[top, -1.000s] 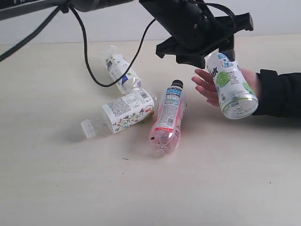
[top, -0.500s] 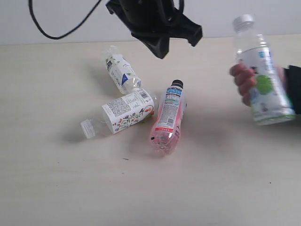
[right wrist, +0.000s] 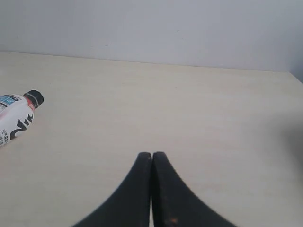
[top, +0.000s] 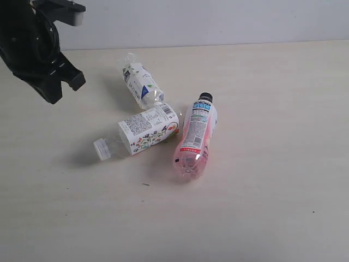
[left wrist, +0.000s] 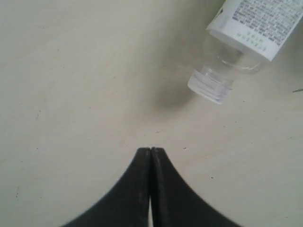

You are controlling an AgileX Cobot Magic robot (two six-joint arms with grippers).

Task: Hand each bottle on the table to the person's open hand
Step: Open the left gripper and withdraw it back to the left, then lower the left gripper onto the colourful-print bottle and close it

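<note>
Three bottles lie on the table. One has a white label with a blue triangle, one a white flowered label and a clear cap, and one is pink with a black cap. My left arm hangs above the table's far left, away from them. The left gripper is shut and empty, with the flowered bottle's neck a little way ahead of it. The right gripper is shut on nothing, and the pink bottle lies off to its side. The person's hand is out of view.
A pale wall runs along the table's far edge. A few tiny dark specks mark the tabletop in front of the bottles.
The person's hand took the green-labelled bottle from my left gripper and left the view on the right. My left gripper closed and its arm swung from the middle to the far left.
</note>
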